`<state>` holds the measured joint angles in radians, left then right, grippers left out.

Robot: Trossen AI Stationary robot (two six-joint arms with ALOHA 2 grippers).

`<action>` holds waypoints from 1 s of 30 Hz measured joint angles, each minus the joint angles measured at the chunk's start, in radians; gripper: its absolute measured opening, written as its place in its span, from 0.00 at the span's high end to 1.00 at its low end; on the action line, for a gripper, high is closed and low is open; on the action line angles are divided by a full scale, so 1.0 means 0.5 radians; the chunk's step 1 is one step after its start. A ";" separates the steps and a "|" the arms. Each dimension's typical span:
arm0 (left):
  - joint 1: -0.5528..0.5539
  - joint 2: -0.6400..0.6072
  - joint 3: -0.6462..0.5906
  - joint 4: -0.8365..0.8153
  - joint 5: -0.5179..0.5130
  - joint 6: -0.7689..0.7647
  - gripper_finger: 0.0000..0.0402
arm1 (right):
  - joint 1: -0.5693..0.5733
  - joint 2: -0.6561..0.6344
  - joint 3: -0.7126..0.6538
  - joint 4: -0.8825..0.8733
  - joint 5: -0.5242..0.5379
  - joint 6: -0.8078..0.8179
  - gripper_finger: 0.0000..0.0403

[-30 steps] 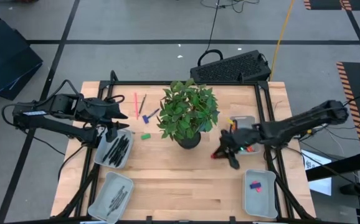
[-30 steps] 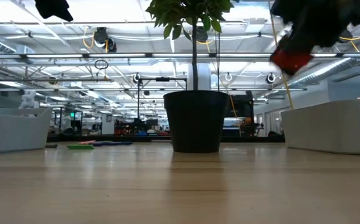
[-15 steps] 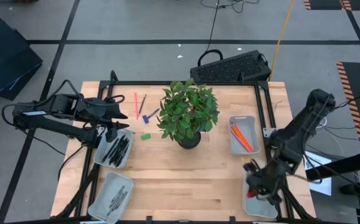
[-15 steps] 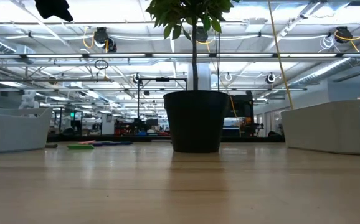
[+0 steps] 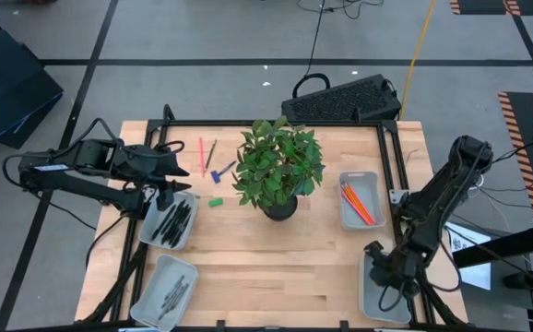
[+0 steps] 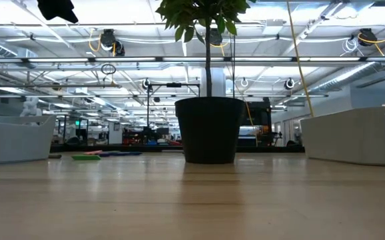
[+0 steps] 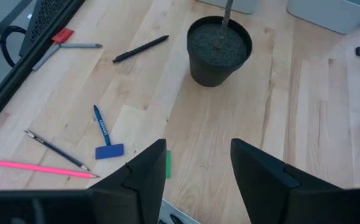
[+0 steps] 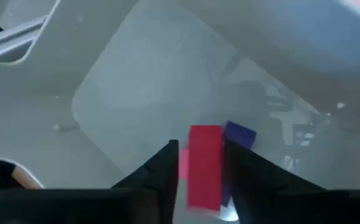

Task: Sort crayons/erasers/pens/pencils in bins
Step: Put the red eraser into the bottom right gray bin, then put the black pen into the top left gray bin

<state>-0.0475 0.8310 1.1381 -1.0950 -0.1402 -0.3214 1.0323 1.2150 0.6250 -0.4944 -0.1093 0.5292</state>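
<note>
One red eraser [image 8: 204,163] sits between right pincer [image 8: 200,167] fingers above bin [image 8: 136,93].

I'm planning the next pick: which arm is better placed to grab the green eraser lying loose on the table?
Left. The left hand hangs open close to the green eraser. The right hand is over the eraser bin, gripping a red eraser.

Potted plant [image 5: 279,171], black case [image 5: 344,99]
</note>
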 joint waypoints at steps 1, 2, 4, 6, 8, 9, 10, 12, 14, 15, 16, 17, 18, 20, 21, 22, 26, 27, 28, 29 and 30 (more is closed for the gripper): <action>0.000 0.000 0.000 0.000 0.000 -0.001 0.55 | -0.001 -0.015 0.002 -0.013 -0.004 -0.016 0.68; 0.000 0.000 0.000 0.000 0.000 -0.001 0.55 | -0.004 -0.035 0.014 -0.039 -0.030 -0.024 0.66; 0.000 0.000 0.000 0.000 0.000 -0.001 0.55 | -0.029 -0.100 0.078 -0.075 -0.122 -0.017 0.62; 0.000 0.000 0.000 0.000 0.000 0.000 0.55 | -0.071 -0.187 0.183 -0.126 -0.196 0.002 0.60; 0.000 0.000 0.000 0.000 0.000 -0.001 0.55 | -0.139 -0.270 0.310 -0.285 -0.197 0.017 0.58; 0.000 0.000 0.000 0.000 0.000 0.000 0.55 | -0.186 -0.303 0.379 -0.381 -0.172 0.017 0.56; 0.000 0.000 0.000 0.000 0.000 -0.001 0.55 | -0.236 -0.334 0.459 -0.481 -0.114 0.016 0.55; 0.000 0.000 0.000 0.000 0.000 0.000 0.55 | -0.361 -0.391 0.627 -0.668 0.041 -0.011 0.53; 0.000 0.000 0.000 0.000 0.000 0.000 0.55 | -0.518 -0.423 0.776 -0.853 0.231 -0.098 0.50; 0.000 0.000 0.000 0.000 0.000 -0.001 0.55 | -0.617 -0.434 0.836 -0.921 0.328 -0.148 0.49; 0.000 0.000 0.000 0.000 0.000 0.002 0.55 | -0.728 -0.444 0.884 -0.969 0.404 -0.201 0.48; 0.000 0.000 0.000 0.000 -0.004 0.045 0.55 | -0.860 -0.453 0.922 -0.994 0.452 -0.260 0.48; 0.000 0.000 0.000 0.000 -0.026 0.128 0.55 | -1.003 -0.458 0.949 -1.007 0.478 -0.318 0.48; 0.000 0.000 0.000 0.002 -0.103 0.292 0.55 | -1.306 -0.458 0.967 -0.996 0.477 -0.437 0.48; 0.000 0.000 0.000 0.004 -0.142 0.347 0.55 | -1.462 -0.457 0.966 -0.997 0.470 -0.495 0.48; 0.000 0.000 0.000 0.005 -0.162 0.374 0.55 | -1.611 -0.455 0.964 -0.993 0.448 -0.563 0.48; 0.001 0.000 0.000 0.004 -0.173 0.358 0.55 | -2.194 -0.399 0.925 -0.825 0.379 -0.926 0.49; 0.001 0.000 0.000 0.004 -0.173 0.337 0.55 | -2.331 -0.365 0.901 -0.755 0.332 -1.007 0.49; 0.000 0.000 0.000 0.004 -0.174 0.305 0.55 | -2.466 -0.325 0.871 -0.662 0.280 -1.067 0.49; 0.000 0.000 0.000 0.004 -0.173 0.275 0.55 | -2.585 -0.285 0.838 -0.553 0.212 -1.114 0.49; 0.000 0.000 0.000 0.005 -0.173 0.244 0.55 | -2.695 -0.241 0.802 -0.441 0.135 -1.152 0.49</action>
<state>-0.0475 0.8310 1.1381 -1.0928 -0.2268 -0.1994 -0.3153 1.0943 1.0259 -0.7151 -0.0420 -0.0467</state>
